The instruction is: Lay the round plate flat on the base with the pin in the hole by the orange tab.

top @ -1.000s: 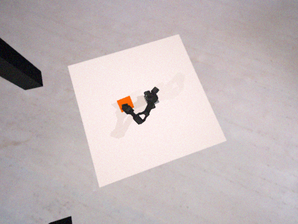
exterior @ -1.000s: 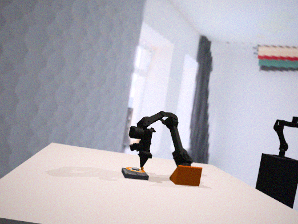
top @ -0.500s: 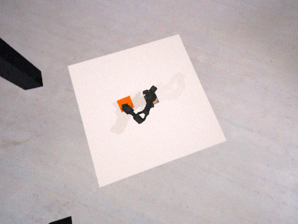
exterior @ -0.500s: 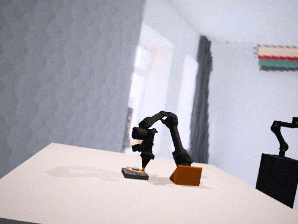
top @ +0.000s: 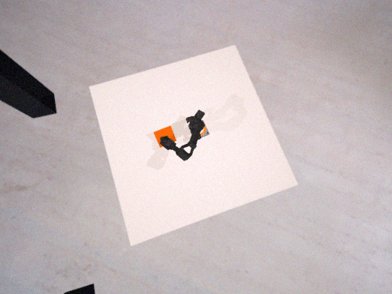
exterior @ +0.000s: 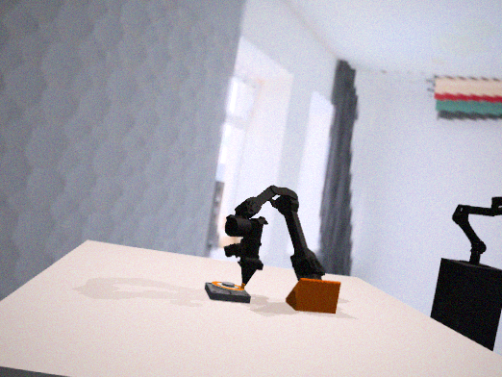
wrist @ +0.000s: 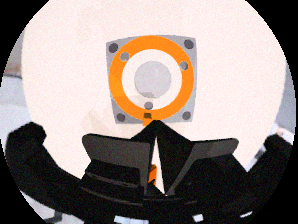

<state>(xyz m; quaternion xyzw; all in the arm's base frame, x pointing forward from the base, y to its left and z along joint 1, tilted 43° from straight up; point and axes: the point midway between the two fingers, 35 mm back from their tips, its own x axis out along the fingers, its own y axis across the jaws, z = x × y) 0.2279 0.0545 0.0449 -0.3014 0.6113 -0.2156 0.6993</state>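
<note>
The round plate [top: 203, 130] [exterior: 216, 284] [wrist: 116, 80], an orange ring with a white middle, sits around the grey post [exterior: 228, 285] [wrist: 152, 79] on the grey square base [top: 206, 133] [exterior: 226, 294] [wrist: 111, 52]. The orange tab [wrist: 146, 122] is at the plate's near edge in the wrist view, with a hole just inward of it. I cannot tell whether the pin is in that hole, or whether the plate lies flat. My gripper [exterior: 243, 286] [wrist: 156, 123] is shut and empty, pointing down. Its tips are right beside the tab; contact is unclear. The arm hides much of the plate in the top view.
An orange block [top: 164, 134] [exterior: 317, 295] stands by the arm's foot on the pale table [top: 150, 210] [exterior: 144, 332]. The base has dark round spots near its corners. A second dark arm [exterior: 465, 221] on a black stand is off beyond the table.
</note>
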